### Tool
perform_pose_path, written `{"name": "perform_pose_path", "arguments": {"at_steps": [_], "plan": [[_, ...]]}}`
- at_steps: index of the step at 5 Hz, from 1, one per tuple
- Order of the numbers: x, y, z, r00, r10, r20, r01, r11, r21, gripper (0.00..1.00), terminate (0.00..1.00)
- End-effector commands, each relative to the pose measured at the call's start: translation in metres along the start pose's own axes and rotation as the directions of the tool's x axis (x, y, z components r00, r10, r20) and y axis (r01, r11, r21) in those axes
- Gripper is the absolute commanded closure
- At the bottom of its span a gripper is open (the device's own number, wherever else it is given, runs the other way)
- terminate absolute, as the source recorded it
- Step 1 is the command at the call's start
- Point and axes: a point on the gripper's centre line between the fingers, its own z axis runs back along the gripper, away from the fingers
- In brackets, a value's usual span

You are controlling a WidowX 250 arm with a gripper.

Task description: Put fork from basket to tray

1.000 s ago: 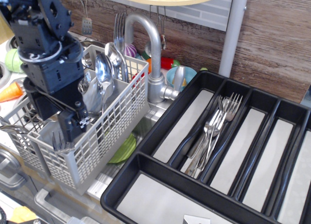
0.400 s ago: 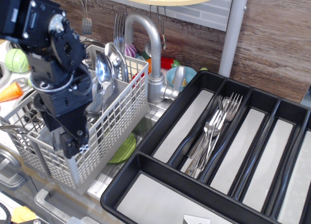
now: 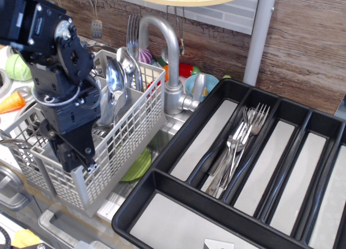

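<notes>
The grey lattice basket (image 3: 130,119) stands at the left beside the sink. My black gripper (image 3: 75,158) reaches down into its front compartment. Its fingertips are hidden behind its own body and the basket wall, so I cannot tell whether they are open or shut. The fork tines seen there before are now covered. Another fork (image 3: 132,35) stands upright at the basket's back, next to steel spoons (image 3: 116,79). The black tray (image 3: 162,190) lies at the right, with several forks (image 3: 243,133) in its second long compartment.
A steel faucet (image 3: 168,54) rises between basket and tray. A green plate (image 3: 138,165) lies in the sink under the basket. An orange toy (image 3: 12,101) and a green item (image 3: 19,68) sit at far left. A grey pole (image 3: 259,33) stands behind the tray.
My gripper has moved down and slightly right into the basket's front compartment, covering the fork tines that showed there a second ago. Basket and tray have not moved.
</notes>
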Motion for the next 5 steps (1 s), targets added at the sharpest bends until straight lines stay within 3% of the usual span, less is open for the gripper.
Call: {"name": "perform_pose_path", "arguments": {"at_steps": [1, 2, 3, 4, 5], "plan": [[0.007, 0.005, 0.03, 1.0, 0.005, -0.004, -0.005, 0.999, 0.039, 1.0, 0.0], [0.012, 0.003, 0.07, 0.996, 0.073, -0.058, -0.073, 0.997, -0.003, 1.0, 0.0], [0.022, -0.004, 0.102, 0.972, 0.183, -0.146, -0.199, 0.975, -0.102, 1.0, 0.0], [0.042, -0.017, 0.139, 0.926, 0.291, -0.242, -0.341, 0.918, -0.2, 1.0, 0.0], [0.064, -0.03, 0.166, 0.866, 0.381, -0.323, -0.474, 0.831, -0.292, 1.0, 0.0]]}}
